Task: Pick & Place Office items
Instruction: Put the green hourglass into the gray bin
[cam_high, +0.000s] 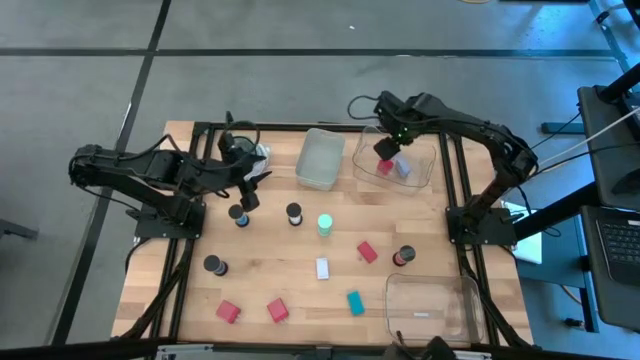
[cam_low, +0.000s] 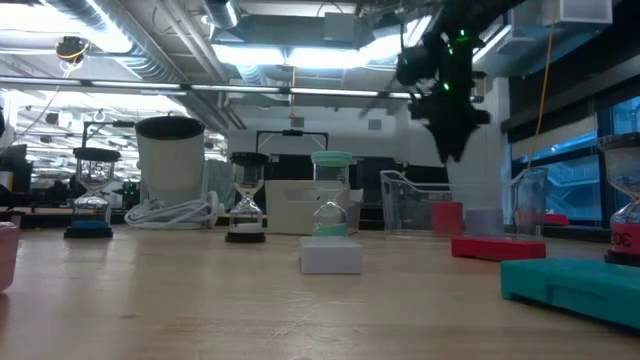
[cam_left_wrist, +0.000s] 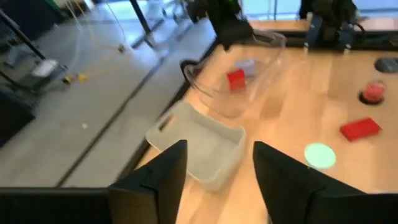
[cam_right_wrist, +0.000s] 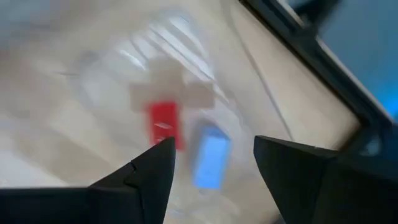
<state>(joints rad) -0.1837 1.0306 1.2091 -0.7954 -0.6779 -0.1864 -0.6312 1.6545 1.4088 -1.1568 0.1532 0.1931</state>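
My right gripper (cam_high: 386, 150) is open and empty above a clear dish (cam_high: 420, 172) at the far right. The dish holds a red block (cam_right_wrist: 164, 124) and a lavender block (cam_right_wrist: 210, 154). My left gripper (cam_high: 247, 196) is open and empty at the far left, just beyond a dark cylinder (cam_high: 238, 214). On the table lie another dark cylinder (cam_high: 294, 212), a green cylinder (cam_high: 325, 224), a red block (cam_high: 367, 251), a white block (cam_high: 322, 267), a teal block (cam_high: 354, 301), two red blocks (cam_high: 228, 311) near the front, and two more dark cylinders (cam_high: 214, 265).
A pale rectangular tray (cam_high: 320, 158) stands at the far middle, beside the clear dish. A clear tray (cam_high: 430, 305) stands at the near right corner. A dark frame (cam_high: 455, 180) runs along the table's edges. The room beyond shows ceiling ducts, lights and windows.
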